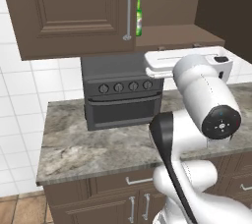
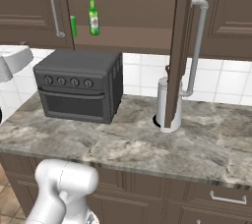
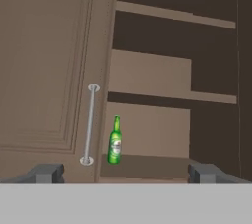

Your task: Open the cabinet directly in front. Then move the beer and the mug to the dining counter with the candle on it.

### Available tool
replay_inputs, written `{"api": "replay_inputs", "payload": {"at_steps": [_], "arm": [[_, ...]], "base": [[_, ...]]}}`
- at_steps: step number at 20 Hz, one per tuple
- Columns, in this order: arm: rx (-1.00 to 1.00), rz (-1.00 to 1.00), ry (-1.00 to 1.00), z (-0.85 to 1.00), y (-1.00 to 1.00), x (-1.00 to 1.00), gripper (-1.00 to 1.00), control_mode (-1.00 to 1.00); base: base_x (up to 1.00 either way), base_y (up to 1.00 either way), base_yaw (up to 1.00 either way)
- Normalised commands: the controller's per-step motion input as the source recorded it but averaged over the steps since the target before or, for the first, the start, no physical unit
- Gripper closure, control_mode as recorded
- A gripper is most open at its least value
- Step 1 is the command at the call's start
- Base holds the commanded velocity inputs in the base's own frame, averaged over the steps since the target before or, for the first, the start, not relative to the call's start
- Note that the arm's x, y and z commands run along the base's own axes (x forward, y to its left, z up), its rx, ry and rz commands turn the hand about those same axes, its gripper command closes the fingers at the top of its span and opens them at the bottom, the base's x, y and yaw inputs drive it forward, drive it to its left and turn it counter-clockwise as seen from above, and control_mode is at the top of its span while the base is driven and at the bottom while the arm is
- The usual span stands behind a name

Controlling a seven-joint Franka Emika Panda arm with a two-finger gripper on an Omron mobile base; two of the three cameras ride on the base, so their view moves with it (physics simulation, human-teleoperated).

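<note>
The cabinet hangs straight ahead. Its left door is closed, and its right door is swung out edge-on. On the bottom shelf stands the beer, a green bottle just right of the left door's bar handle. Beside it, a sliver of the green mug peeks out from behind the left door's edge. My gripper is open and holds nothing; it hangs in front of the opening, well short of the beer. The dining counter and the candle are out of view.
A dark toaster oven sits on the stone counter under the cabinet. A white cylinder stands on the counter behind the open door, whose long handle juts out. Upper shelves are bare.
</note>
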Motion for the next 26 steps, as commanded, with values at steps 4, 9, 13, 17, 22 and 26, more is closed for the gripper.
{"api": "replay_inputs", "payload": {"at_steps": [4, 9, 13, 17, 22, 26], "arm": [[0.00, 0.00, 0.00, 0.00, 0.00, 0.47, -1.00, -1.00], [0.00, 0.01, 0.00, 0.00, 0.01, 0.50, -1.00, -1.00], [0.00, 0.00, 0.00, 0.00, 0.12, 0.39, -1.00, -1.00], [0.00, 0.00, 0.00, 0.00, 0.07, 0.42, -1.00, -1.00], [0.00, 0.00, 0.00, 0.00, 0.00, 0.43, -1.00, -1.00], [0.00, 0.00, 0.00, 0.00, 0.01, 0.42, -1.00, -1.00]], "base": [[0.00, 0.00, 0.00], [0.00, 0.00, 0.00], [0.00, 0.00, 0.00], [0.00, 0.00, 0.00], [0.00, 0.00, 0.00], [0.00, 0.00, 0.00]]}}
